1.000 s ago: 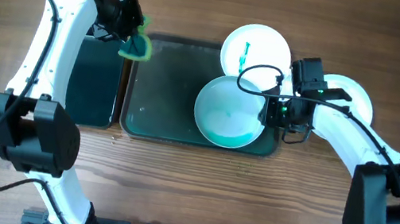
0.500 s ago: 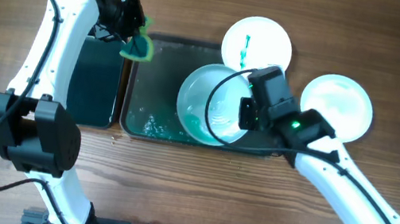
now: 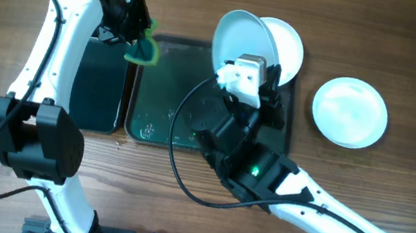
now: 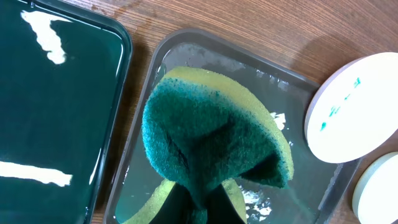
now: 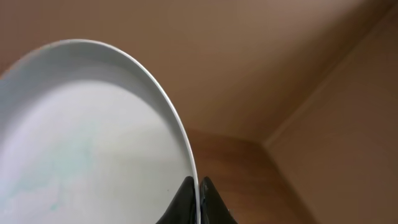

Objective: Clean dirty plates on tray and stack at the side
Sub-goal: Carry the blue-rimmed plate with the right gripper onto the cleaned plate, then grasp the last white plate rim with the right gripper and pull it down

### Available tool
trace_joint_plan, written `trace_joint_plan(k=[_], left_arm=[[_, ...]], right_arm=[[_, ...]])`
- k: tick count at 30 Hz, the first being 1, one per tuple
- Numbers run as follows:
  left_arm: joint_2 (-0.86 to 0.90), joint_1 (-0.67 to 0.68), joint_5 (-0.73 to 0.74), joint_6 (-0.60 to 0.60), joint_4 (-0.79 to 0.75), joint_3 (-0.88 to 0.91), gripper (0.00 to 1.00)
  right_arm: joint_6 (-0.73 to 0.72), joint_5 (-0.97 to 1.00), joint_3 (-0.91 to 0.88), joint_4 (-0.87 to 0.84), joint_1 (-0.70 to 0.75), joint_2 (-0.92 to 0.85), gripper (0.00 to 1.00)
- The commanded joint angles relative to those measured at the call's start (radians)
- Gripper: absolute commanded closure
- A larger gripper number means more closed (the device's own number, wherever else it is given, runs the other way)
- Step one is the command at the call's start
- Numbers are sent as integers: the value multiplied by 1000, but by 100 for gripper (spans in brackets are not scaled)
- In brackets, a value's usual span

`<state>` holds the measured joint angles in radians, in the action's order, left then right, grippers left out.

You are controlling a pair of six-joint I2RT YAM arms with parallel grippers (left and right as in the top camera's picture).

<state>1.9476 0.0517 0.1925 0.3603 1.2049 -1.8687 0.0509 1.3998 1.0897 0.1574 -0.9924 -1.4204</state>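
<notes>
Right pincer (image 5: 196, 200) pinches the rim of a lifted plate (image 3: 236, 42), tilted up above the tray (image 3: 161, 92), far-right end, w/ faint teal traces. Left pincer (image 4: 200, 202) is clamped on a sponge (image 4: 211, 143) over the tray's far-left corner. 2nd plate (image 4: 348, 112), w/ squiggles, sits beside the lifted one; 3rd plate (image 3: 349, 112) lies on the tabletop (image 3: 397, 188), right of the tray.

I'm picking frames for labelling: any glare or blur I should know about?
Left wrist: white glare streaks on the black bin, sponge sharp. Right wrist: held plate very close and soft, its teal smears faint. Overhead: even light; right arm looms large near the lens.
</notes>
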Motion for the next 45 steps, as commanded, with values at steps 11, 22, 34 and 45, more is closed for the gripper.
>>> trace_joint_plan(k=[11, 22, 34, 45], left_arm=[[-4, 3, 16, -16, -4, -7, 96], [-4, 5, 16, -16, -4, -7, 96], [-2, 31, 16, -16, -11, -7, 96], [52, 104, 16, -16, -30, -7, 96]], right_arm=[[-509, -1403, 14, 451, 657, 5, 96], [-499, -1271, -87, 467, 1326, -57, 96], [-411, -1656, 151, 446, 1128, -174, 61], [-678, -1520, 156, 245, 838, -525, 69]])
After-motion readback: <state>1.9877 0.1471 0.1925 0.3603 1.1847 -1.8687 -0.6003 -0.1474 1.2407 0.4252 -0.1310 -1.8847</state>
